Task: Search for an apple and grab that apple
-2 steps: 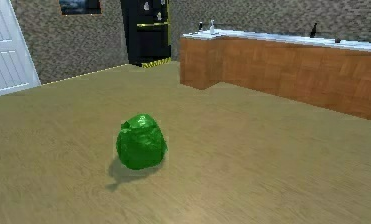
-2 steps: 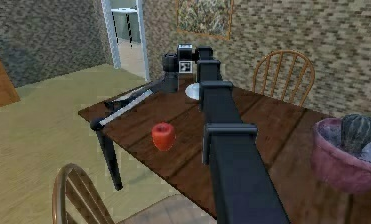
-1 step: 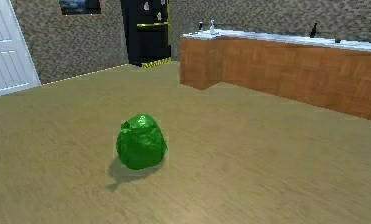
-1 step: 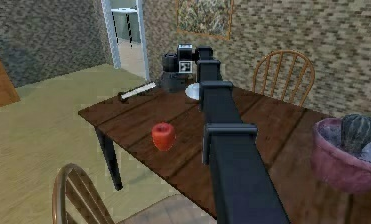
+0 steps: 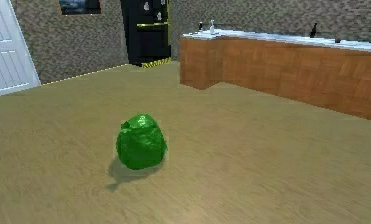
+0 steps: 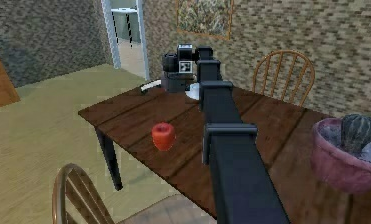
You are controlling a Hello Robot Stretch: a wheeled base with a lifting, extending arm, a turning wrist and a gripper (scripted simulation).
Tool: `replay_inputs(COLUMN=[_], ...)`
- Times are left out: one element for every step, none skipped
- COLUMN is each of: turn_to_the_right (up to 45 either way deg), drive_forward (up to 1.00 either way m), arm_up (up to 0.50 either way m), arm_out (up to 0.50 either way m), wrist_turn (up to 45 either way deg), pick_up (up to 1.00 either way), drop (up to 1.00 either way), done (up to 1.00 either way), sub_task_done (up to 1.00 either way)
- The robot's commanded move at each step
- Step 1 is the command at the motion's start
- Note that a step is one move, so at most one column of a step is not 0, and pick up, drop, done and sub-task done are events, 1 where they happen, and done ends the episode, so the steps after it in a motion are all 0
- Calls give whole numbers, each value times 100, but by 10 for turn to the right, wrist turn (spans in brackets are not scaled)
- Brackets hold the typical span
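Apple (image 6: pixel 164 137), red and round, on dark wooden surface (image 6: pixel 123 112), dark pincer (image 6: pixel 175 70) over surface's far end, well apart from apple, whether it holds anything cannot be told, pink bowl (image 6: pixel 338 165) at right.

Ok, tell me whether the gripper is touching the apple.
Apart. In the arm side view, bare tabletop lies plainly between the gripper, farther out over the table, and the red apple.
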Motion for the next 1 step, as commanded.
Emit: replay_inputs(turn_to_the_right=[0], drive_forward=[0], arm_up=[-24], arm_out=[0], wrist_turn=[0], pick_up=[0], drop=[0], done=[0], sub_task_done=[0])
